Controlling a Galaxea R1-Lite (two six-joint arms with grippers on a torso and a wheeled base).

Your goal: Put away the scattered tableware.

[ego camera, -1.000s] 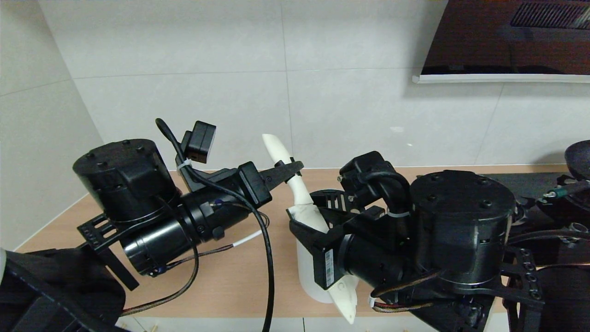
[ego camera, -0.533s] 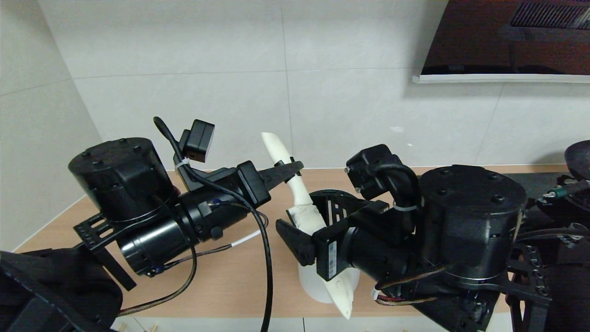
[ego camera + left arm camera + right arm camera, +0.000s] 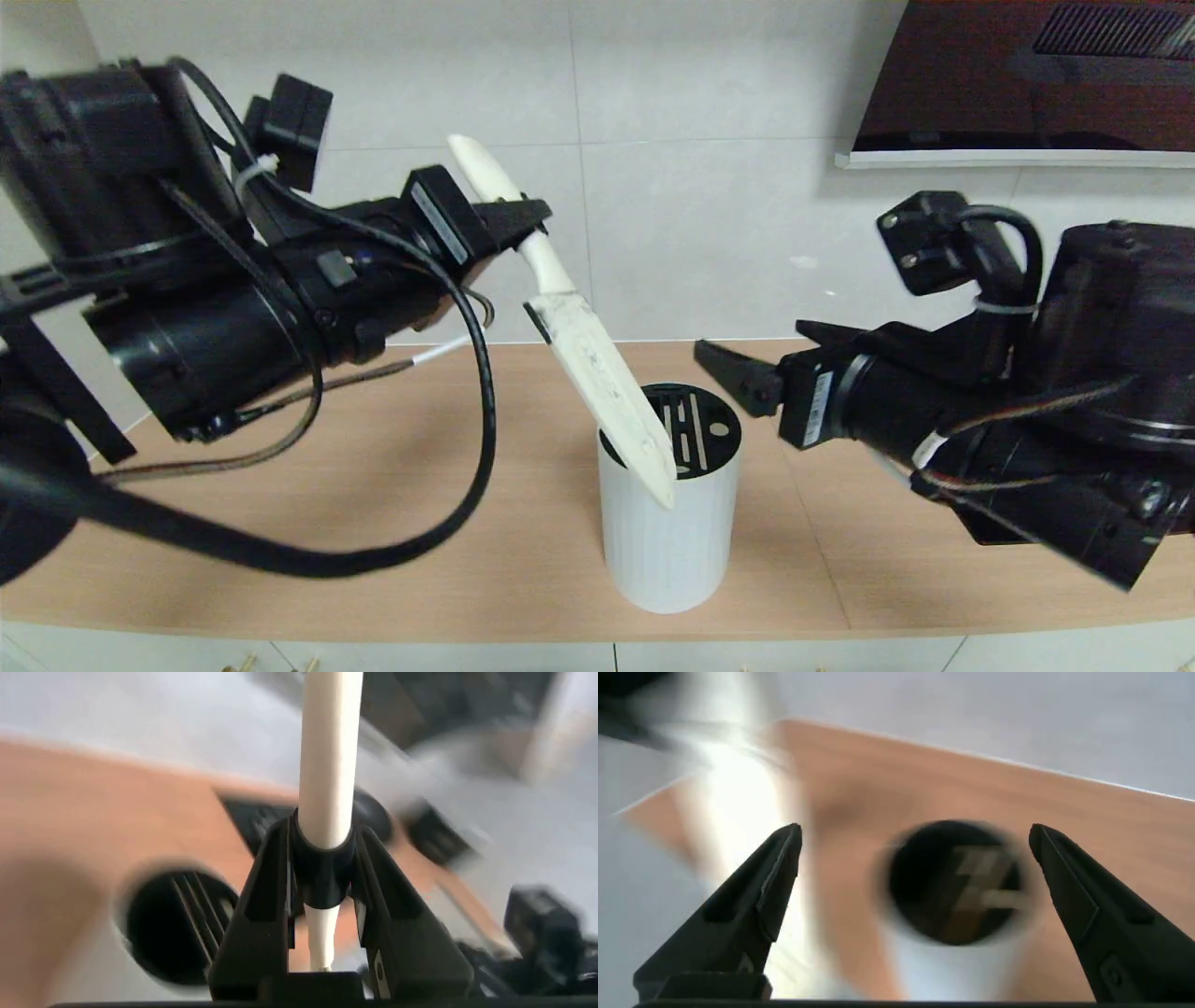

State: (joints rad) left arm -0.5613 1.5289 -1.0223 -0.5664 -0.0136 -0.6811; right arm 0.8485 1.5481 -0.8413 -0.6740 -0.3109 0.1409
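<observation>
A white knife (image 3: 597, 373) hangs slanted above the counter, its handle pointing up and its tip low in front of the holder's rim. My left gripper (image 3: 518, 224) is shut on the handle (image 3: 327, 765). Below stands the white cylindrical knife holder (image 3: 667, 541) with a black slotted top (image 3: 695, 425), also visible as the holder (image 3: 177, 924) in the left wrist view. My right gripper (image 3: 761, 359) is open and holds nothing, to the right of the holder and a little above it. In the right wrist view its open gripper (image 3: 910, 854) frames the holder top (image 3: 957, 887), with the knife (image 3: 738, 784) a white blur beside it.
The holder stands near the front edge of a wooden counter (image 3: 420, 523) backed by a tiled wall. A dark hood (image 3: 1027, 75) hangs at the upper right. Bare counter lies to either side of the holder.
My right gripper has opened, let go of the blade and drawn back to the right. The left arm has lifted the knife up and to the left, uncovering the holder.
</observation>
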